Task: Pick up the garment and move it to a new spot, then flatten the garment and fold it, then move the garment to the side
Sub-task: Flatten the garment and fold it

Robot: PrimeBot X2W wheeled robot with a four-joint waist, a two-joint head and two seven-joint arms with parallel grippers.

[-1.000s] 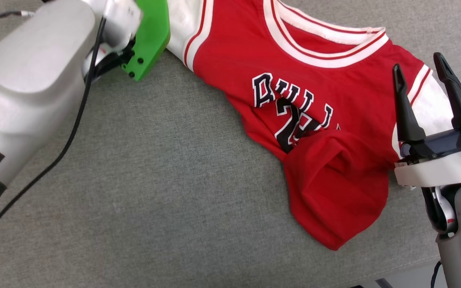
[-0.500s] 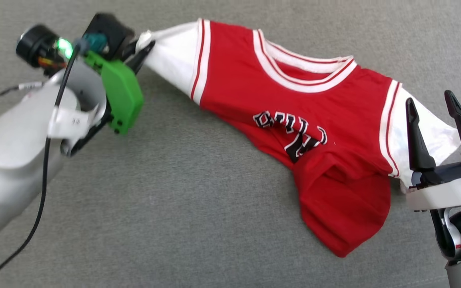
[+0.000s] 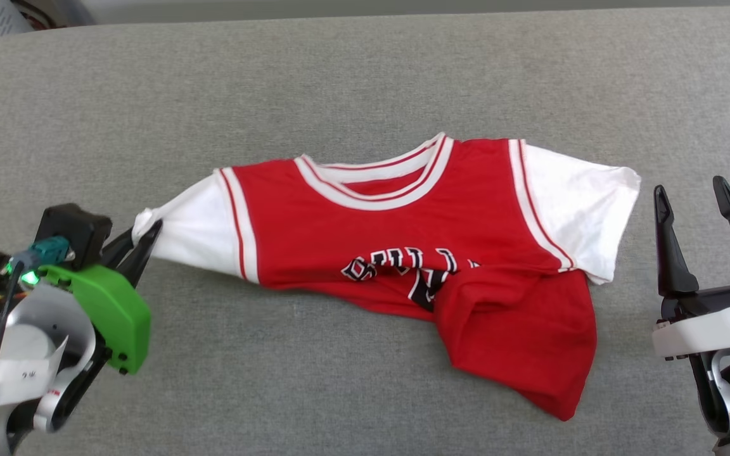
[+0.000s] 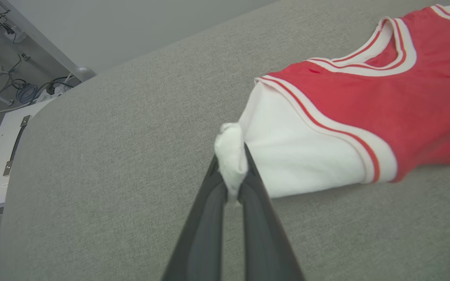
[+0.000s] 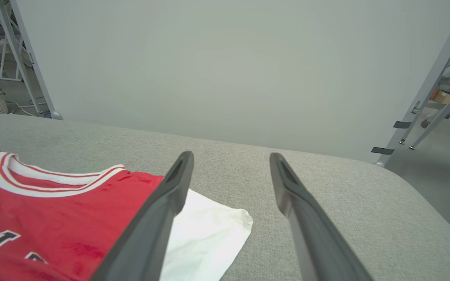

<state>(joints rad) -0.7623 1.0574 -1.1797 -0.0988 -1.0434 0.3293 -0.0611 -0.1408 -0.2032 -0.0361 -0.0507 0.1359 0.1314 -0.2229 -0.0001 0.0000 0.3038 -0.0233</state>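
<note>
Pinching the bunched tip of a white sleeve (image 4: 307,156), my left gripper (image 3: 147,229) was closed tight on the garment (image 3: 403,253) near the left edge of the grey fabric-covered desk (image 3: 339,82). The left wrist view showed a wad of white cloth squeezed between the two dark fingers (image 4: 205,218) and poking out past their tips. From there the sleeve was drawn taut toward the red body, and it looked raised off the desk at the gripper end.

The jersey lay front up across the middle of the desk, its striped collar (image 3: 377,183) on the far side. Its black, white-edged lettering (image 3: 409,266) was partly buried in folds. The lower part (image 3: 517,342) was crumpled and doubled over toward the near right, ending in a point close to the desk's near edge. The other white sleeve (image 3: 583,202) lay flat on the right, pointing toward my right gripper (image 3: 687,185). That gripper stood just right of the sleeve with its jaws wide apart and nothing between them; in the head view it was clear of the cloth.

A green cover (image 3: 108,313) sat on my left wrist, with a small green light (image 3: 29,277) lit beside it. Beyond the desk's far edge, the right wrist view showed a pale wall (image 5: 225,58) and grey metal frame legs (image 5: 428,89).
</note>
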